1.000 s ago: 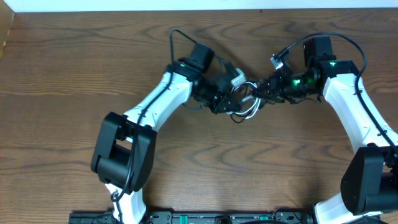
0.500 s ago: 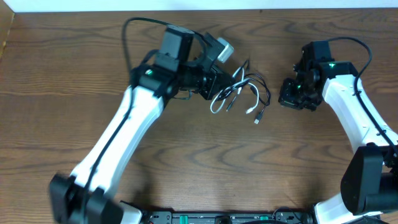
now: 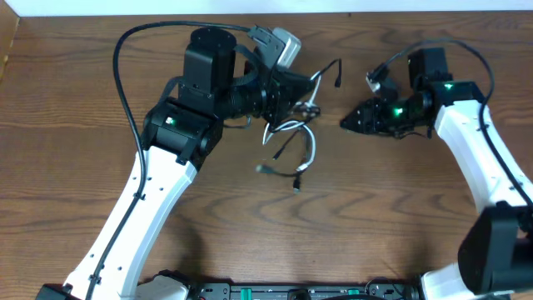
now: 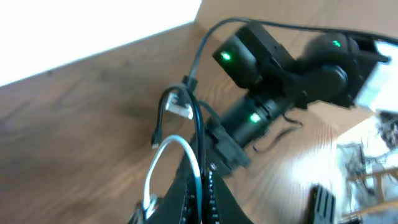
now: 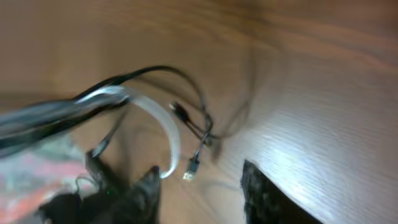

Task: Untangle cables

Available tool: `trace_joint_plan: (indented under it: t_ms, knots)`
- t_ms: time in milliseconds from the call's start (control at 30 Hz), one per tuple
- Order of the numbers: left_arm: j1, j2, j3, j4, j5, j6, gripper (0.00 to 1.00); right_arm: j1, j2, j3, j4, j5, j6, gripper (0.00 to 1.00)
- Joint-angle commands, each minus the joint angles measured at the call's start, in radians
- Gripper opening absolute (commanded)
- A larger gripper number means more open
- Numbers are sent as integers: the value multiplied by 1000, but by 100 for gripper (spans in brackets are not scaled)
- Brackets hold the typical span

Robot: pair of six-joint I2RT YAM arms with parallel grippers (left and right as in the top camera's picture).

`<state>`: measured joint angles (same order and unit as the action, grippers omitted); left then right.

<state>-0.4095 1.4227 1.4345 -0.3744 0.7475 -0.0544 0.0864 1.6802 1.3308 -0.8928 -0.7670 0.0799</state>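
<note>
The left gripper (image 3: 296, 93) is clamped on the cables (image 3: 293, 133), one white and the rest black. They spill in loops from its closed jaws, with the plug ends trailing toward the near side of the table (image 3: 391, 225). The right gripper (image 3: 346, 125) stands near the bundle on its right, fingers parted, holding nothing and apart from the cords. The table's far edge runs close behind both arms. A broad stretch of wood lies in front, between them.

Cables (image 3: 311, 146) hang from left hand (image 3: 301, 98); right hand (image 3: 346, 124) lies apart to their right
</note>
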Motion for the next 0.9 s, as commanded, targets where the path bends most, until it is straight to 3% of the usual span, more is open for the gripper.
trace_joint_plan:
  t_ms: [0, 133, 300, 533, 700, 867]
  knots:
    - [0, -30, 10, 64, -8, -142, 8, 7, -70, 42, 20, -190, -133, 47]
    - [0, -30, 10, 93, -8, -228, 7, 7, -79, 42, 64, -280, -188, 54]
    - [0, -29, 10, 91, -8, -281, 8, 21, -77, 42, 150, -354, -133, 58]
    - [0, -23, 9, 72, -9, -282, 8, 76, -77, 42, 297, -269, 193, 61]
    - [0, -5, 9, 66, -9, -285, 7, 173, -76, 41, 322, -45, 463, 62]
    - [0, -1, 9, 66, -54, -300, 8, 276, -69, 40, 315, 184, 631, 61]
